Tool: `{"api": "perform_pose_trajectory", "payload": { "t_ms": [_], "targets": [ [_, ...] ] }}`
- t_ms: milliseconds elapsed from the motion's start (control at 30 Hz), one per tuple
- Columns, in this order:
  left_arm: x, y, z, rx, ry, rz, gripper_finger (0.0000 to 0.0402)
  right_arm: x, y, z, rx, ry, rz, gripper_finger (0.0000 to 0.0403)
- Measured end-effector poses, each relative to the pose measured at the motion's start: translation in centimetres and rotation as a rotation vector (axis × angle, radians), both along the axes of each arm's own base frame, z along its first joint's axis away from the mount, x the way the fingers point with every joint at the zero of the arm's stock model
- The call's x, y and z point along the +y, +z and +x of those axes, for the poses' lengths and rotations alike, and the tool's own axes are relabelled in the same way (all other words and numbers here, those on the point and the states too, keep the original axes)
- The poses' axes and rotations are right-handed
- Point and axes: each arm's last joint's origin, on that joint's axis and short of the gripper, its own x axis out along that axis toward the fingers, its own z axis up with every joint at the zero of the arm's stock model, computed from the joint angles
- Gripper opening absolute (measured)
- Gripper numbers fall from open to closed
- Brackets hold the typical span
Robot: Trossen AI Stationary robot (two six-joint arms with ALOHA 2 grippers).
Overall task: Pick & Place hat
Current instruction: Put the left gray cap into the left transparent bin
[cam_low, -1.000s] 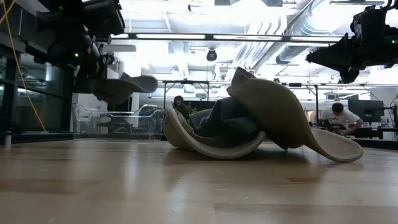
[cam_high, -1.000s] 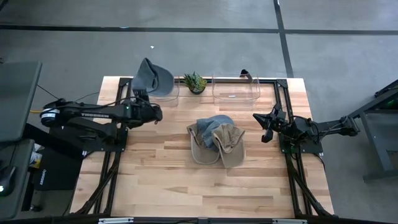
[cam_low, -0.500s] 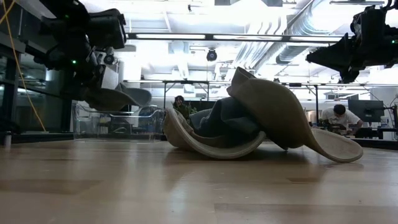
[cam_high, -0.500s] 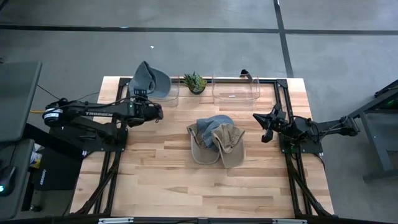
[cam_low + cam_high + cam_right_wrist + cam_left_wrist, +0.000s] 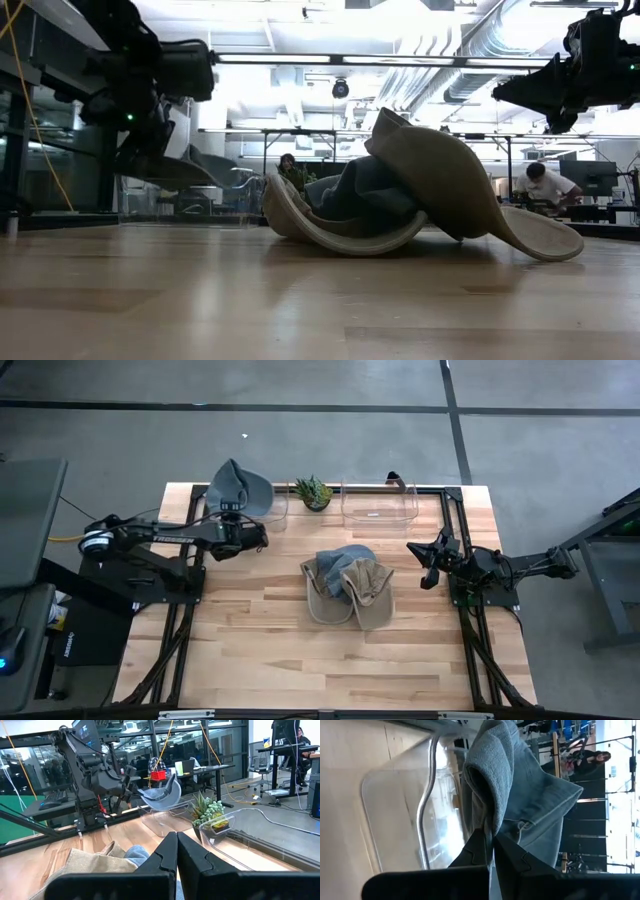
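High view: our left end effector (image 5: 236, 518) grips the grey hat (image 5: 238, 487) over the clear bin (image 5: 400, 815); next we lower and release. Right end effector (image 5: 424, 565), fingers together, waits.

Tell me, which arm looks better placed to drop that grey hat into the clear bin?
The left. Its pincer is shut on the grey hat, holding it over the left clear bin. The right pincer hangs empty and shut at the table's right side, far from that bin.

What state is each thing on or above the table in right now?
Left gripper: shut on grey hat, held over left bin.
Right gripper: shut, holding nothing, waiting at right edge.
Hat pile: heaped mid-table.
Right bin: upright.
Plant: upright between bins.
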Motion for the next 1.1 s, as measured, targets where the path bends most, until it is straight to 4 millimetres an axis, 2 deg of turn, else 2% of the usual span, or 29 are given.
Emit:
{"api": "perform_pose_trajectory", "payload": {
  "t_ms": [567,1100],
  "targets": [
    [0.6,-2.7,2.4,-0.008,-0.027,-0.043,0.0,0.0,0.0,0.0,0.0,0.0,0.0,0.0],
    [0.8,-2.6,3.3,-0.022,-0.086,-0.047,0.0,0.0,0.0,0.0,0.0,0.0,0.0,0.0]
  ]
}}
